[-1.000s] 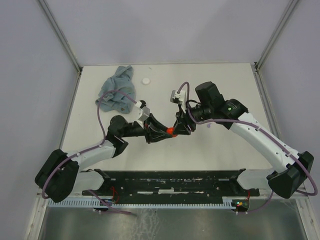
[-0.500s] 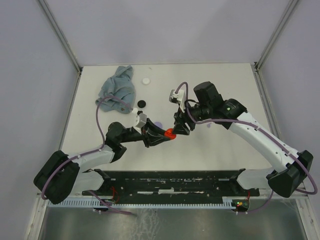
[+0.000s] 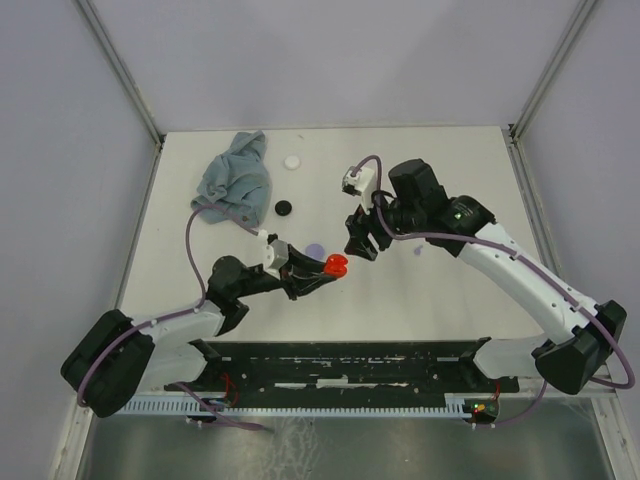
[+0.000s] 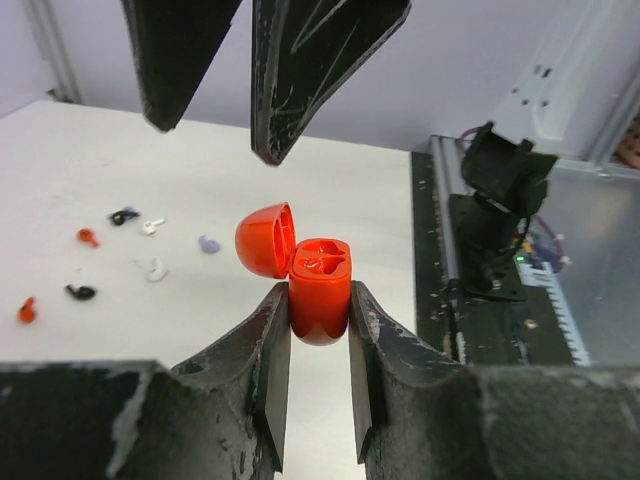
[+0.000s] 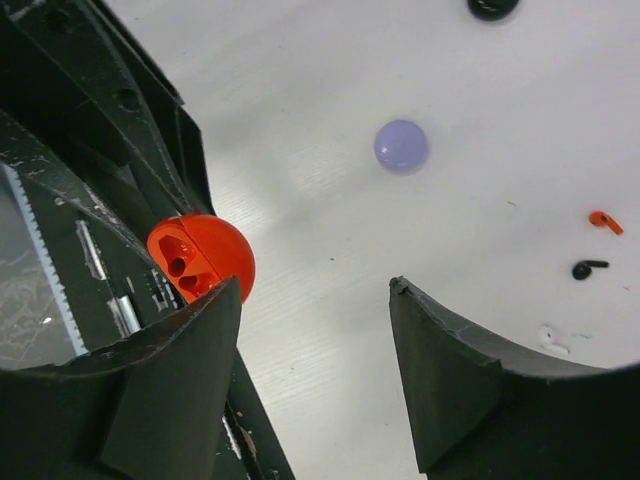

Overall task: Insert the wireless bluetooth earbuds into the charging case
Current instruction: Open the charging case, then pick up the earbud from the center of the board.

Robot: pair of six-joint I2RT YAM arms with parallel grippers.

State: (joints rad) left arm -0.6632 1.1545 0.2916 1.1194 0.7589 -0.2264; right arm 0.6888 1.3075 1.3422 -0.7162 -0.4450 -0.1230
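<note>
Charging case (image 4: 320,292), open, stays pinched in left gripper (image 3: 325,270) while right gripper (image 5: 312,298) has spread and backed away.

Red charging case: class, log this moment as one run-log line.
left gripper: shut on glossy red plastic charging case, lid open | right gripper: open, empty, near case | tiny plastic earbuds: loose on white table

No text, label, brand, number or sign can be read in any view.
</note>
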